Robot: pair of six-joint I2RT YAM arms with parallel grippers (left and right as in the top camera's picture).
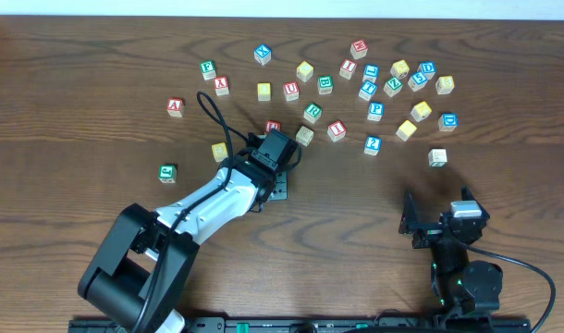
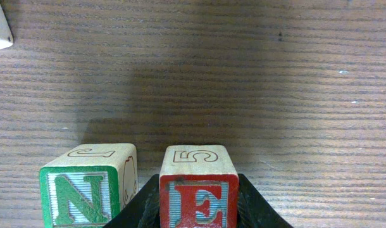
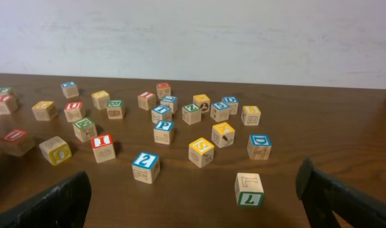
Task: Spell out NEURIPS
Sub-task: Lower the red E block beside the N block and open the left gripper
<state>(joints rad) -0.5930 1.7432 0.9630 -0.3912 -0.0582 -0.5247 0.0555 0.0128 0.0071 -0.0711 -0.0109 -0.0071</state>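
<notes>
In the left wrist view my left gripper (image 2: 198, 206) is shut on the red E cube (image 2: 199, 190), one black finger on each side. The green N cube (image 2: 85, 193) stands on the table just left of it, a narrow gap between them. Overhead, the left arm (image 1: 263, 162) covers both cubes. Loose among the scattered cubes lie the red U (image 1: 290, 90), green R (image 1: 312, 112), red I (image 1: 336, 129), blue P (image 1: 375, 110) and what looks like the yellow S (image 3: 201, 151). My right gripper (image 3: 196, 202) rests open near the front edge with nothing between its fingers.
Other letter and number cubes spread across the far half of the table. A green 7 cube (image 3: 249, 189) and a blue 2 cube (image 3: 145, 166) lie nearest my right gripper. A green cube (image 1: 167, 172) and a yellow one (image 1: 219, 151) sit left of the left arm.
</notes>
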